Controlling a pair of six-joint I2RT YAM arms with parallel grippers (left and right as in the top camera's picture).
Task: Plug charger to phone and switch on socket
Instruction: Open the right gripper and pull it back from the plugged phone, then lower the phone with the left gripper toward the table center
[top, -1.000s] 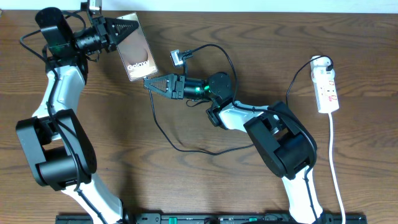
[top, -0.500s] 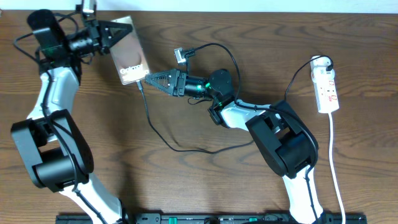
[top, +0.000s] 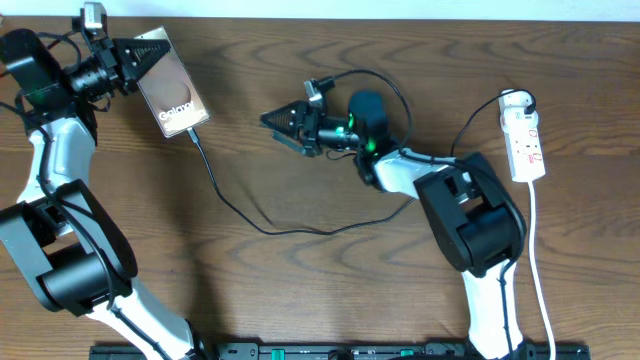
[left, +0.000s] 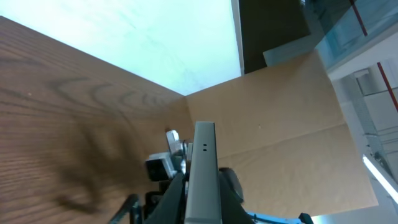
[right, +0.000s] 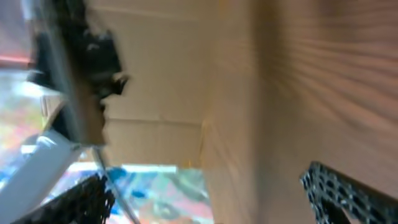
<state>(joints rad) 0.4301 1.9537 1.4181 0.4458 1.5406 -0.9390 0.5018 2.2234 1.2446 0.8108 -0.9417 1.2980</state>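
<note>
overhead: left gripper (top: 138, 62) is clamped on the upper end of the phone (top: 172, 85) at the table's far left. the phone's long axis runs diagonally, and its lower end points right, where the charger (top: 300, 232) meets it. the socket (top: 526, 135) lies far right, its long axis near-to-far.
left wrist: phone edge-on between the fingers.
right wrist: blurred. the right gripper (top: 285, 122) has its fingers (right: 348, 193) apart, holding nothing.
</note>
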